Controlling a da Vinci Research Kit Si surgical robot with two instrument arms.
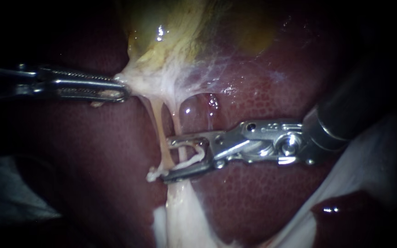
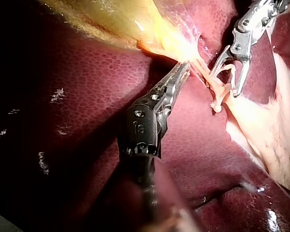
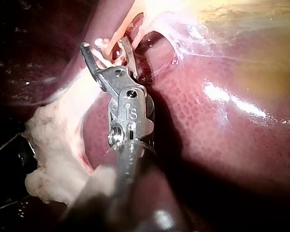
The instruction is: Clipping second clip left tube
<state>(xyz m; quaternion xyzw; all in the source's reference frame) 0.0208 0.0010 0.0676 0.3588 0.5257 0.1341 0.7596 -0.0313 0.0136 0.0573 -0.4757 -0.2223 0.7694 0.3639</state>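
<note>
Left instrument [image 1: 121, 90] clamping gallbladder [image 1: 184, 27] edge, right instrument [image 1: 167, 159] agape — straddling tube [image 1: 178, 121]

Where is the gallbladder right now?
In the endoscope view, the yellowish gallbladder sits top centre above the dark red liver; my left instrument grips the pale tissue at its lower end.

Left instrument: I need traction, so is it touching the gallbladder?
Touching. Endoscope view: the left instrument has both jaws closed on the pale lower end of the gallbladder, which is stretched towards it.
</note>
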